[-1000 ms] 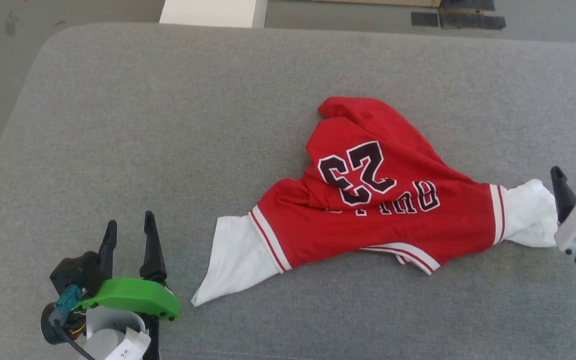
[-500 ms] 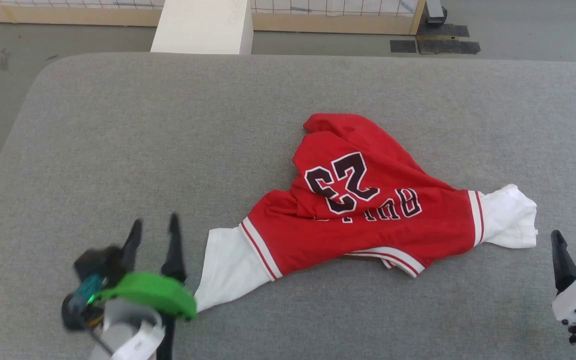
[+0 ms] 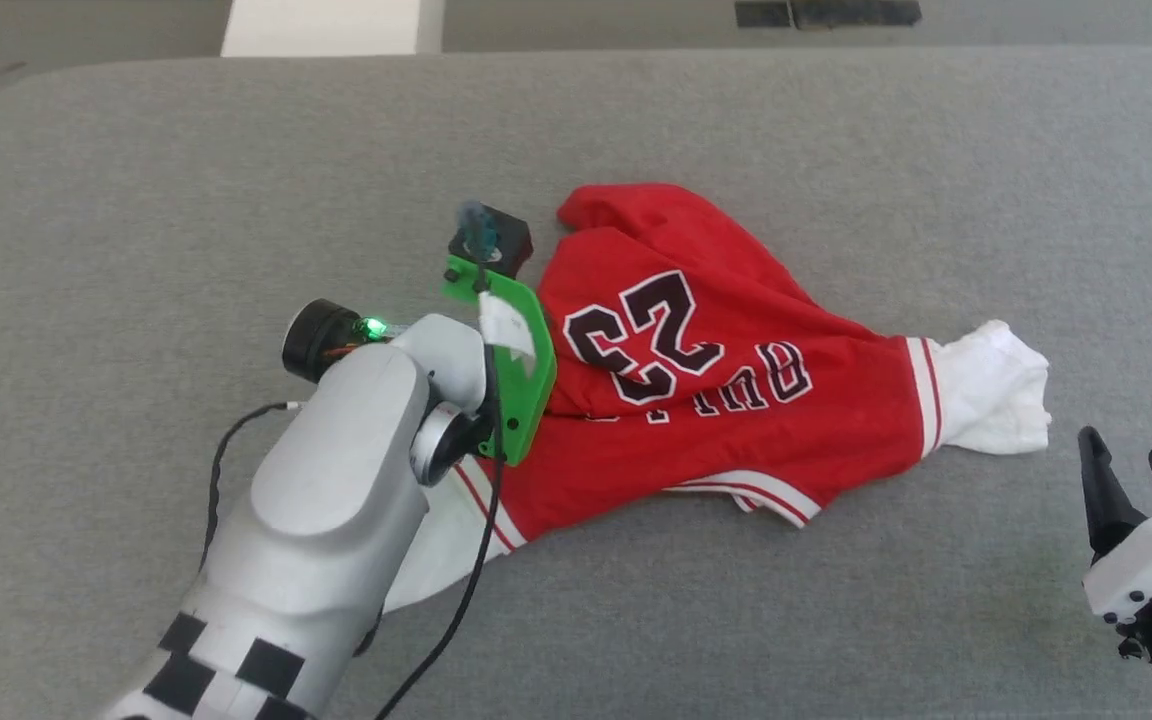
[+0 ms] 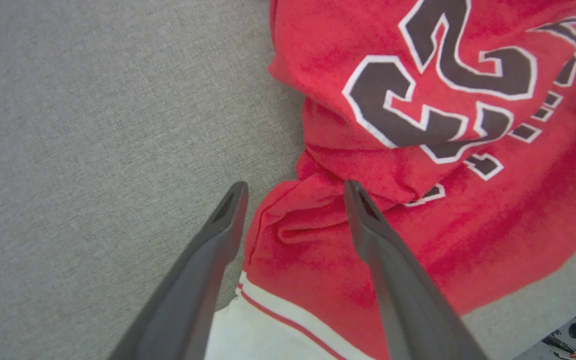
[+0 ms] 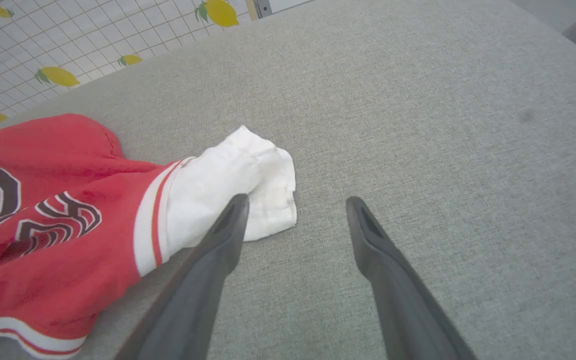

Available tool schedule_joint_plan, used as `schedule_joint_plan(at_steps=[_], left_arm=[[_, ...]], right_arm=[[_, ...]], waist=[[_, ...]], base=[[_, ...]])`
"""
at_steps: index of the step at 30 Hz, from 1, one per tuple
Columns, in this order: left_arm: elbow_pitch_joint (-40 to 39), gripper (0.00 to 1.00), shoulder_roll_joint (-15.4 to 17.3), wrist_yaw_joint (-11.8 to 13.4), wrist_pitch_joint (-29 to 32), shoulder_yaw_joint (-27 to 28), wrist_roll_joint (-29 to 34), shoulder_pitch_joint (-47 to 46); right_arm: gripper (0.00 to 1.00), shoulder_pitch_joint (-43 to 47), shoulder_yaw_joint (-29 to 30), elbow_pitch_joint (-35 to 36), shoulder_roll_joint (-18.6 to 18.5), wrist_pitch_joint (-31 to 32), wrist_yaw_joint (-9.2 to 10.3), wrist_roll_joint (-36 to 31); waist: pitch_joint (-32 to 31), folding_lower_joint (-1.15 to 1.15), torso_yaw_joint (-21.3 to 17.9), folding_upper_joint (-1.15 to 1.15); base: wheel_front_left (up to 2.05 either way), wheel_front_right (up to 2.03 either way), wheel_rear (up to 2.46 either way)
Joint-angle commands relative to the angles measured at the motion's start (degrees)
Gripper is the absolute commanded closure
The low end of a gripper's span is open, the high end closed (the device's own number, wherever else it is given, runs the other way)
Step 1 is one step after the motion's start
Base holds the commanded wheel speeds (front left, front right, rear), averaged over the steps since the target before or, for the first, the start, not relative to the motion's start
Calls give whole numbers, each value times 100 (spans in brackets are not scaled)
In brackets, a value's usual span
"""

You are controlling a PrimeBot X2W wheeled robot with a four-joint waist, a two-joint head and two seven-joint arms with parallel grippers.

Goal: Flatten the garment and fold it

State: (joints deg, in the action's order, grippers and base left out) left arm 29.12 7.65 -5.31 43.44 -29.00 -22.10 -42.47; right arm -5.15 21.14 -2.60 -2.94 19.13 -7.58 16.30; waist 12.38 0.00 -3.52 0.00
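The garment point(image 3: 736, 410), a red jersey with white sleeves and a black-and-white "23", lies crumpled mid-surface, lettering upside down. My left arm point(image 3: 336, 490) reaches over its left side and covers the left white sleeve point(image 3: 436, 545). In the left wrist view my left gripper point(image 4: 294, 186) is open, its fingers straddling a bunched red fold point(image 4: 313, 220) just above the striped sleeve seam. My right gripper point(image 3: 1126, 447) stands open at the lower right, apart from the right white sleeve point(image 3: 991, 390). That sleeve point(image 5: 233, 185) lies just left of the right gripper point(image 5: 296, 199).
The grey fabric surface point(image 3: 186, 200) spreads wide to the left and in front of the garment. A white block point(image 3: 326, 25) stands past the far edge, with dark floor markings point(image 3: 826, 12) beside it. A lemon-patterned tiled wall point(image 5: 68, 40) is behind.
My left arm has swung from the lower left up over the garment's left side. The right gripper has drawn back from the white sleeve. The head camera has shifted.
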Motion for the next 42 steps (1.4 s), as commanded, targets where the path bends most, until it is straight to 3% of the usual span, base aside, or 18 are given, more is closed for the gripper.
schedule_joint_plan(at_steps=[1,8,9,11,12,19,22,23,27,34,35,36,42], left_arm=[[70,0,62,-34,211,-77,128,-162],[451,0,257,-48,646,-278,227,-263],[500,40,259,-40,671,-267,196,-243],[548,87,249,-38,673,-244,134,-214],[565,100,236,-31,669,-216,88,-201],[495,100,235,104,209,142,-171,-330],[446,100,334,321,-185,445,-219,-566],[436,100,460,530,-512,705,-222,-841],[487,100,640,728,-806,945,-193,-1193],[695,100,692,788,-900,996,-213,-1386],[710,63,654,786,-952,1013,-248,-1373],[727,0,612,769,-1026,1016,-276,-1360],[577,0,457,654,-1723,1247,-565,-1183]], right_arm=[[0,-99,14,-6,5,-54,9,43],[0,-149,-4,-95,6,-156,9,85],[0,-151,-8,-105,6,-164,9,87],[0,-163,-6,-118,6,-188,9,94],[0,-168,-4,-123,6,-197,9,94],[0,-271,-110,-187,6,-224,9,95],[0,-346,-212,-210,6,-243,9,120],[0,-405,-314,-227,6,-259,9,134],[0,-460,-393,-253,6,-295,9,140],[0,-528,-380,-311,6,-377,9,152],[0,-531,-371,-321,6,-383,9,146],[0,-536,-360,-332,6,-384,9,133],[0,-521,-330,-333,6,-357,9,37]], waist=[[219,0,-210,0],[444,0,-432,0],[477,0,-446,0],[531,0,-447,0],[551,0,-440,0],[667,0,-390,0],[775,0,-413,0],[908,0,-463,0],[1114,0,-539,0],[1325,0,-548,0],[1321,0,-531,0],[1303,0,-498,0],[1027,0,-259,0]], base=[[0,0,0],[0,0,0],[0,0,0],[0,0,0],[0,0,0],[0,0,0],[0,0,0],[0,0,0],[0,0,0],[0,0,0],[0,0,0],[0,0,0],[0,0,0]])
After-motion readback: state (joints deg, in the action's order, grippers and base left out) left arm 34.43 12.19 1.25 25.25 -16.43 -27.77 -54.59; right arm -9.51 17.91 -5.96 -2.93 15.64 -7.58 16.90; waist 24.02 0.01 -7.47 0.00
